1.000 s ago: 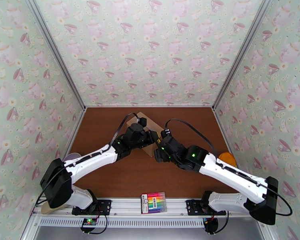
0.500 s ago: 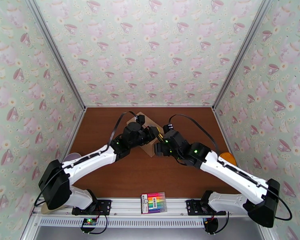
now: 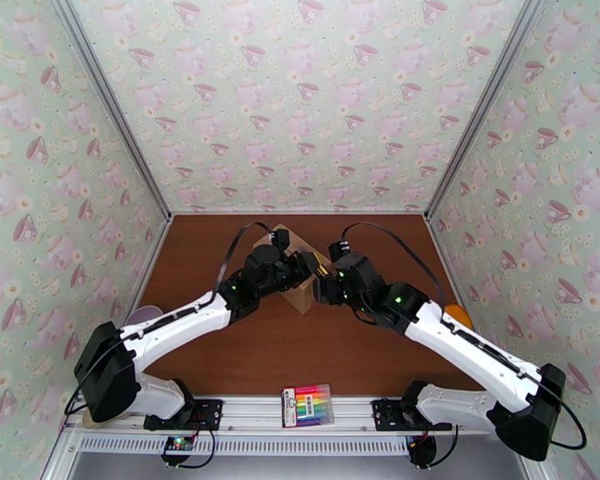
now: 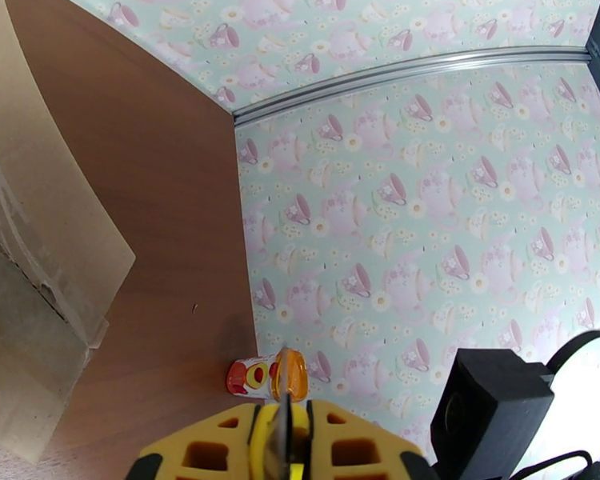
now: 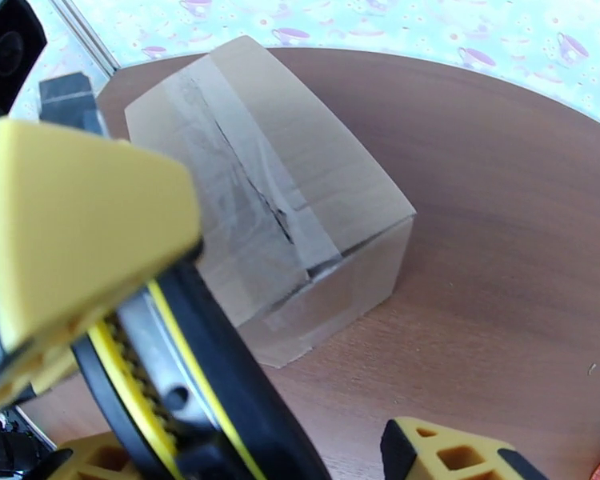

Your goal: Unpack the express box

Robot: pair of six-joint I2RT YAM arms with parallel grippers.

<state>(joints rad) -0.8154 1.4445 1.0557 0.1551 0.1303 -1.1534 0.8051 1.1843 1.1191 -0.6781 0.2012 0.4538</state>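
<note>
Showing split taped seam, tan express box (image 5: 300, 178); L end effector (image 4: 286, 414) together, R end effector (image 3: 321, 285) apart.

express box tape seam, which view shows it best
Right wrist: the express box sits close, taped seam and its split plainly visible. Top external has it mostly hidden under the arms; left wrist catches one side at the edge.

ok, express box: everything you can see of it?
Plain tan corrugated express box, rectangular, top flaps closed. Clear tape runs along the centre seam and down one end face, split by a dark jagged slit. The box sits flat on the brown table, turned diagonally to its edges, toward the back. Other contact: can't tell.
</note>
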